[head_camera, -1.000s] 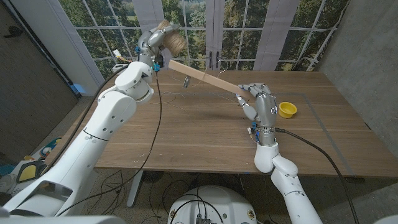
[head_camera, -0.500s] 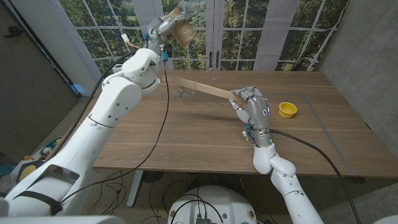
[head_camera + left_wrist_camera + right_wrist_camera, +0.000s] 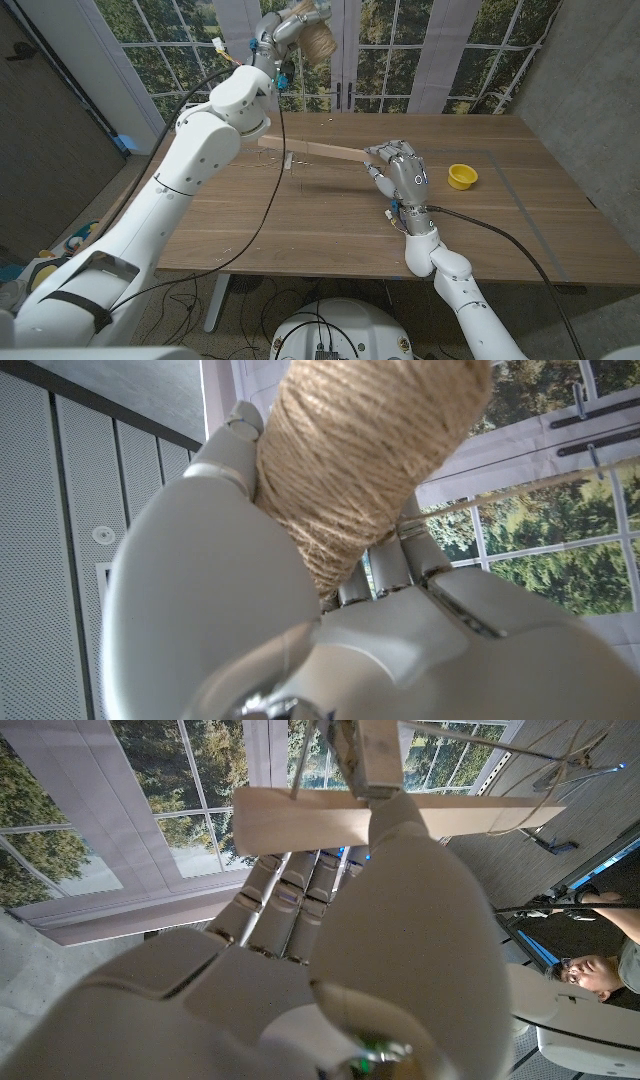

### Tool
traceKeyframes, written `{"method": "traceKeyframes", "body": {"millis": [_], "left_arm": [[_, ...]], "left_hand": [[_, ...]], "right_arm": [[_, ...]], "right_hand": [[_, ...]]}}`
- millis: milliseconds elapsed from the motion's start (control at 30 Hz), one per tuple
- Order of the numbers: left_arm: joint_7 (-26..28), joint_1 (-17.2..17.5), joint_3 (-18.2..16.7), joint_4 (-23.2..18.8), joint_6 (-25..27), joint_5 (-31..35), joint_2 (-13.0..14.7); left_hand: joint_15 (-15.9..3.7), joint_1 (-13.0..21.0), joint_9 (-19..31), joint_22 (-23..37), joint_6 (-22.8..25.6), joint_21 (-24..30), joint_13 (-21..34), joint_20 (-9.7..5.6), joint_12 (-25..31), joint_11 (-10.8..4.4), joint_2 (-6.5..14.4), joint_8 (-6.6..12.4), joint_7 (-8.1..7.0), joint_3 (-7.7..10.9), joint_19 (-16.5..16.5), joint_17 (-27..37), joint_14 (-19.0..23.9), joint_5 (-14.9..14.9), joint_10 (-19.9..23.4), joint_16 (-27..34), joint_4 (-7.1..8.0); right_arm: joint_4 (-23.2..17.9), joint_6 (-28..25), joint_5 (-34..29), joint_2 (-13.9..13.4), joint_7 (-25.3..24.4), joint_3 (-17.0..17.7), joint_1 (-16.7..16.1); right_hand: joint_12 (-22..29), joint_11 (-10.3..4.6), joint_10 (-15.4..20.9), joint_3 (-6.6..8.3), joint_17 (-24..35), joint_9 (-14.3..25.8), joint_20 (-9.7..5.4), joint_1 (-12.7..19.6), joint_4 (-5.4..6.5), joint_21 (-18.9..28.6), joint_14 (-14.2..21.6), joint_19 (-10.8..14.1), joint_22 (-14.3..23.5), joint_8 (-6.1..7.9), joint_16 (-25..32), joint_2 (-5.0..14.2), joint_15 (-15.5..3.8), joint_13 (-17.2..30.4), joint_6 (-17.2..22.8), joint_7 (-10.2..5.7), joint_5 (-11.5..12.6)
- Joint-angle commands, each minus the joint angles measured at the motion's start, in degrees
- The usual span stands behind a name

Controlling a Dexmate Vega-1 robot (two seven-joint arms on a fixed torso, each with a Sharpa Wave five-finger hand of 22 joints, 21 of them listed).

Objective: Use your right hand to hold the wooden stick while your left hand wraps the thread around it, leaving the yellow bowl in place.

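Wooden stick (image 3: 312,149) held out level over the table (image 3: 300,230) in our right hand (image 3: 400,172), twine spool (image 3: 318,36) raised high in our left hand (image 3: 290,22)
We judge the stick light and stiff, a flat slat clasped at its near end between thumb and fingers, as the right wrist view shows; gripped at one end it may twist if the thread pulls hard, so we want steady tension. The twine looks rough and soft, unlikely to slip on bare wood; our left hand grasps the spool by its sides. The yellow bowl (image 3: 461,177) sits just beside the right hand, apart from it
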Motion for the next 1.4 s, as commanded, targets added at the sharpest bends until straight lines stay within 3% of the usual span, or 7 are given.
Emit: {"method": "traceKeyframes", "body": {"millis": [33, 400, 667, 933, 1167, 1367, 1400], "left_arm": [[-0.77, 0.61, 1.13, -2.51, 0.51, 1.75, -0.53], [-4.00, 6.29, 0.68, -3.81, -3.37, 1.19, 0.12], [-6.51, 11.89, -0.14, -3.70, -8.39, 1.18, 0.98], [-7.97, 16.88, -0.64, -3.19, -10.45, 1.24, 3.01], [-4.39, 19.69, -1.04, -1.88, -13.59, 6.50, 2.70], [-3.30, 21.88, -1.73, 0.68, -15.38, 5.84, 0.65], [-3.10, 22.02, -1.66, 0.87, -15.44, 6.42, 0.74]], "left_hand": [[-20.25, 7.14, 0.24, 0.21, 5.57, 10.35, 0.18, -9.33, -0.08, -3.44, 10.05, -0.35, -0.32, 6.82, 2.20, -0.09, 17.28, 0.04, 3.96, -0.23, 2.17], [-20.26, 7.25, 0.34, 0.23, 5.72, 10.56, 0.18, -9.46, -0.12, -3.24, 10.04, -0.49, -0.04, 6.93, 2.22, -0.42, 17.27, 0.03, 4.25, -0.48, 2.07], [-20.27, 7.35, 0.39, 0.23, 5.77, 10.73, 0.28, -9.48, -0.14, -3.29, 10.06, -0.59, 0.07, 6.99, 2.36, -0.64, 17.44, 0.01, 4.30, -0.57, 2.02], [-20.26, 7.39, 0.48, 0.20, 5.80, 10.79, 0.46, -9.48, -0.14, -3.17, 10.04, -0.67, 0.17, 7.05, 2.35, -0.87, 17.62, -0.01, 4.26, -0.65, 2.01], [-20.26, 7.38, 0.48, 0.18, 5.95, 10.83, 0.44, -9.45, -0.18, -3.20, 10.06, -0.70, -0.03, 7.08, 2.35, -1.03, 17.70, -0.02, 4.36, -0.72, 2.05], [-20.26, 7.28, 0.47, 0.14, 6.03, 10.80, 0.46, -9.35, -0.24, -3.43, 10.09, -0.79, -0.14, 7.11, 2.27, -1.24, 17.72, -0.04, 4.39, -0.85, 2.15], [-20.26, 7.25, 0.47, 0.14, 6.00, 10.81, 0.51, -9.33, -0.24, -3.42, 10.10, -0.82, -0.20, 7.11, 2.27, -1.30, 17.70, -0.04, 4.37, -0.89, 2.17]], "right_arm": [[3.11, -4.94, 2.23, -1.08, 0.00, -3.15, 2.91], [5.83, -10.88, 5.11, -1.27, 0.00, -6.32, 5.85], [6.56, -13.87, 5.93, 0.21, 0.00, -6.13, 7.02], [7.78, -13.04, 5.78, 4.25, 0.00, -1.69, 7.70], [7.71, -11.75, 4.64, 6.71, 0.00, 1.41, 7.98], [6.71, -10.09, 4.62, 8.63, 0.00, 4.17, 8.05], [6.51, -9.73, 4.65, 8.95, 0.00, 4.66, 8.06]], "right_hand": [[4.85, -3.01, 5.12, -0.18, 0.06, 7.81, -5.65, 6.67, 0.24, 0.54, 0.25, -0.34, -0.03, 0.30, -0.07, 7.37, -5.70, 7.62, 3.55, -3.30, 0.35], [4.73, -3.03, 5.25, -0.19, 0.05, 7.82, -5.50, 6.75, 0.28, 0.89, 0.25, -0.37, -0.07, 0.29, -0.18, 7.40, -5.69, 7.65, 3.64, -3.27, 0.45], [4.64, -3.07, 5.25, -0.19, 0.09, 7.79, -5.45, 6.79, 0.32, 1.08, 0.34, -0.44, -0.11, 0.27, -0.20, 7.40, -5.67, 7.71, 3.72, -3.29, 0.53], [4.57, -2.97, 5.60, -0.25, 0.23, 7.72, -5.23, 6.71, 0.40, 1.30, 0.42, -0.50, -0.13, 0.26, -0.19, 7.30, -5.67, 7.56, 3.89, -3.18, 0.60], [4.45, -3.22, 5.68, -0.19, 0.20, 7.67, -5.23, 6.58, 0.58, 1.48, 0.48, -0.54, -0.17, 0.23, -0.31, 7.40, -5.58, 7.50, 3.95, -3.11, 0.72], [4.39, -3.34, 5.68, -0.16, 0.17, 7.59, -5.20, 6.47, 0.69, 1.60, 0.61, -0.57, -0.21, 0.21, -0.37, 7.38, -5.57, 7.56, 4.04, -3.15, 0.83], [4.36, -2.77, 5.86, -0.13, 0.15, 7.59, -5.19, 6.48, 0.69, 1.64, 0.63, -0.56, -0.22, 0.20, -0.41, 7.38, -5.57, 7.42, 4.03, -3.13, 0.86]]}}
